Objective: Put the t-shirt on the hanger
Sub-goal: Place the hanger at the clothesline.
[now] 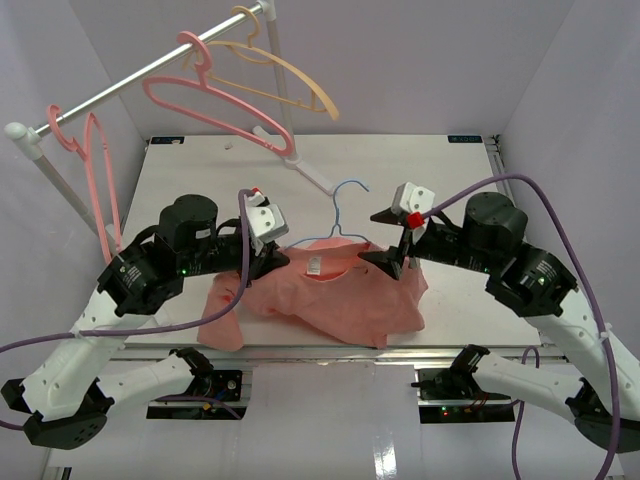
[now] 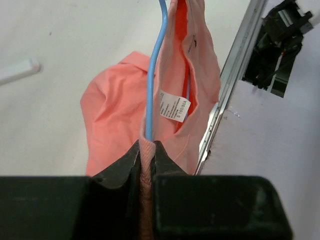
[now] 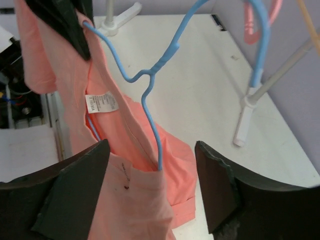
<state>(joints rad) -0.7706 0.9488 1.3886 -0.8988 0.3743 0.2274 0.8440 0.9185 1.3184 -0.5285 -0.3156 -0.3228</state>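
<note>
The salmon-pink t-shirt is bunched near the table's front edge, with its collar lifted between the two grippers. The thin light-blue wire hanger stands with its hook up and its arms down inside the collar. My left gripper is shut on the ribbed collar edge, right beside the hanger wire. My right gripper is open, its jaws wide on either side of the shirt's right collar side, where the hanger's arm enters the cloth. A white label shows inside the collar.
A clothes rail crosses the back left with thick pink hangers and a pale orange hanger. Its white foot lies on the table behind the hanger. The table's front edge is close under the shirt.
</note>
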